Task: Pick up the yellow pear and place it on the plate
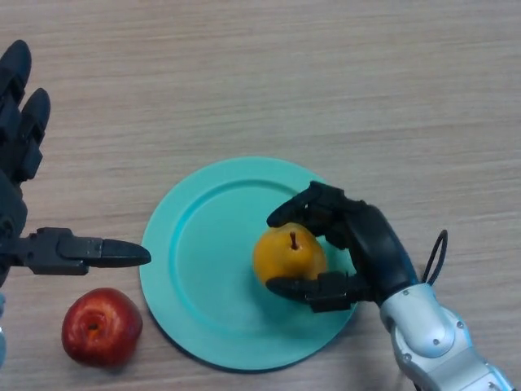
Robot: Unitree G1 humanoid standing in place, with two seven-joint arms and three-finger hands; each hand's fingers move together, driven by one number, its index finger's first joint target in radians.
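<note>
The yellow pear [288, 256] sits upright on the right half of the turquoise plate [203, 269], stem up. My right hand [362, 244] comes in from the lower right, its fingers curled over the pear's top and its thumb under the near side, so it is shut on the pear. My left hand [24, 163] stays at the left edge, fingers straight and thumb pointing toward the plate's rim, holding nothing.
A red apple [101, 327] lies on the wooden table [366, 98] just off the plate's lower left rim, below my left thumb.
</note>
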